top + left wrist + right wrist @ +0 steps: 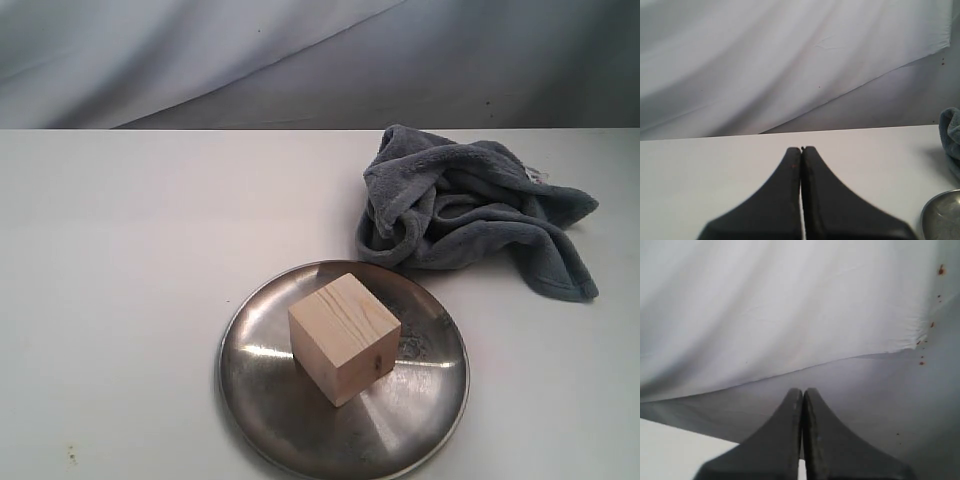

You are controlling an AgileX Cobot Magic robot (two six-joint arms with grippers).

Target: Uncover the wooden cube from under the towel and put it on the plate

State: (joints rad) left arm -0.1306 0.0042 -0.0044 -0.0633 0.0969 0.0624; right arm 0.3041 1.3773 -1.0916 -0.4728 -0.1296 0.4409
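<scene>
The pale wooden cube (344, 337) stands on the shiny steel plate (258, 390) near the table's front, uncovered. Behind and to the right of the plate, the grey-blue towel (470, 210) lies crumpled on the table, its near fold touching the plate's far rim. Neither gripper shows in the exterior view. In the left wrist view my left gripper (801, 149) is shut with nothing between its fingers, well back from the towel's edge (951, 131) and the plate's rim (941, 215). My right gripper (802, 390) is shut and empty, facing the backdrop.
A white table (130, 260) carries everything. A grey-white cloth backdrop (200, 60) hangs behind its far edge. The table's far edge shows low in the right wrist view.
</scene>
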